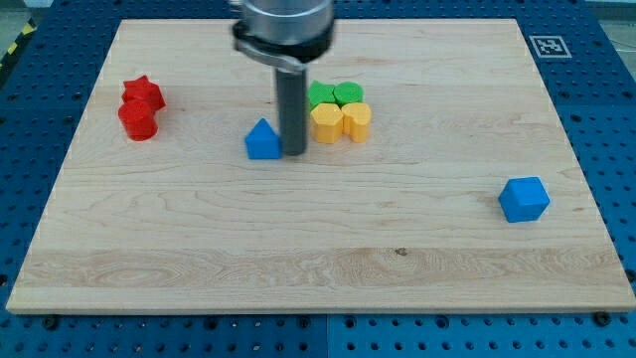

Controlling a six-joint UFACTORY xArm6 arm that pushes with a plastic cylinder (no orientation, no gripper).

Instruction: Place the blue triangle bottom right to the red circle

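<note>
Standing upright from the view's top, the dark rod puts my tip [294,153] just right of the blue triangle [262,141], touching or nearly so; it has no fingers to open or close. On the counter [328,249], the red circle [138,120] lies well left of the triangle, slightly higher.

Dark grey rod [293,109] under silver-black cyl. mount [282,30].

The rod [292,109] hides the left parts of the green blocks [322,95]; the arm's top is cut off by the view's top
</note>
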